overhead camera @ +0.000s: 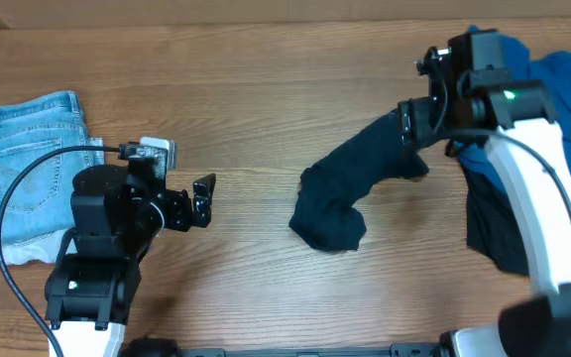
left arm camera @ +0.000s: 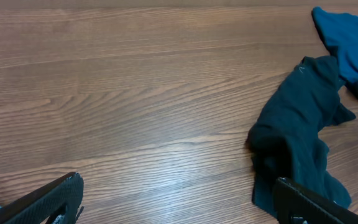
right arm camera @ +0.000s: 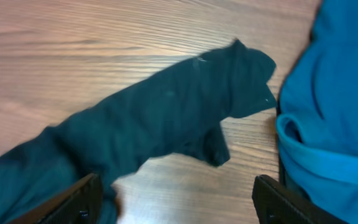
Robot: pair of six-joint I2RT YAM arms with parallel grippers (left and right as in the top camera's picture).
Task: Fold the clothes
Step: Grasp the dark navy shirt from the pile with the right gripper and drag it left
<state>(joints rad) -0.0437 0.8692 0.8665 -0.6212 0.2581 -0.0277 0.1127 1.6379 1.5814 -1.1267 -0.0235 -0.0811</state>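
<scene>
dark teal garment (overhead camera: 355,183), crumpled, unfolded

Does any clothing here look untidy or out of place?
Yes. The dark garment lies crumpled mid-table, one end bunched; the blue garment is heaped at the right. Only the jeans look folded.

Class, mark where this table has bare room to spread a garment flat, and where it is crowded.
Widest bare patch of the table: the middle, between the left gripper and the dark garment, reaching the far edge. A smaller strip: the near edge, in front of that garment. Crowded: the right side, where the blue garment and right gripper are.
</scene>
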